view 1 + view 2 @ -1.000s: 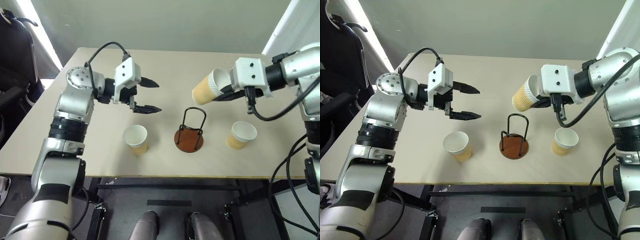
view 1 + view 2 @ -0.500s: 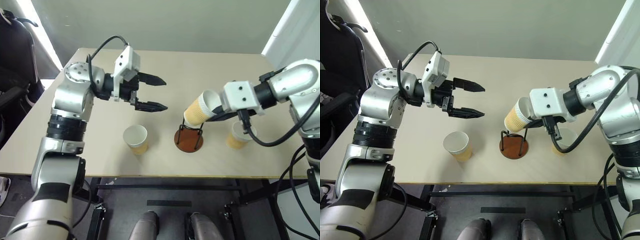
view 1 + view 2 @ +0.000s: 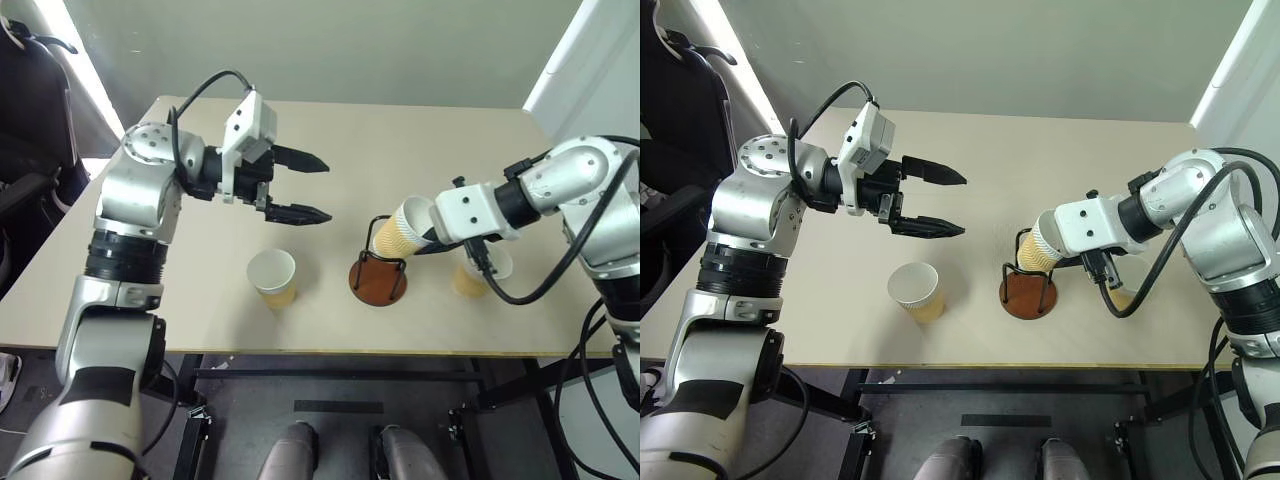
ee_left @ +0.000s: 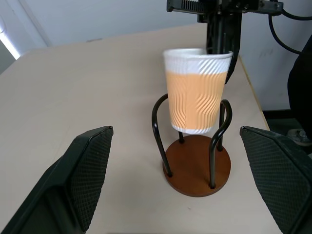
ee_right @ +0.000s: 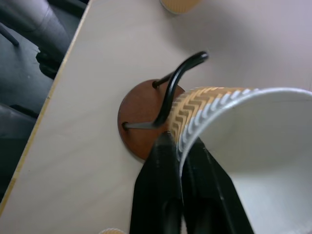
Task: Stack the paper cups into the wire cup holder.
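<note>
The left gripper (image 3: 302, 186) hangs above the table (image 3: 180, 270) with its two black fingers spread wide and nothing between them. Nearer the table's front edge than it, well apart and upright, stands a loose paper cup (image 3: 272, 278).

To the right of that cup sits the wire cup holder (image 3: 379, 268) on its reddish-brown disc, and here the step in hand shows: the first cup (image 3: 399, 227) is being lowered into the frame. The right gripper (image 5: 178, 161) pinches the cup's rim, one finger outside the wall and one inside, the pair close together on the thin paper. The cup is partly within the wire loops, its bottom not yet down on the disc.

Just beyond the right gripper, on its far side from the holder, a third cup (image 3: 470, 281) stands half hidden behind the arm.

The next move, I judge, calls for easing the cup further down until it seats, then opening the fingers and drawing straight up so that the rim does not snag on a wire (a sideways pull could tip the light frame).

The left wrist view gives what the head views cannot: the cup seen from the side, upright, with a clear gap under its base. The right wrist view alone shows the pinch on the rim and the black wire pressed close against the cup's ribbed wall.
</note>
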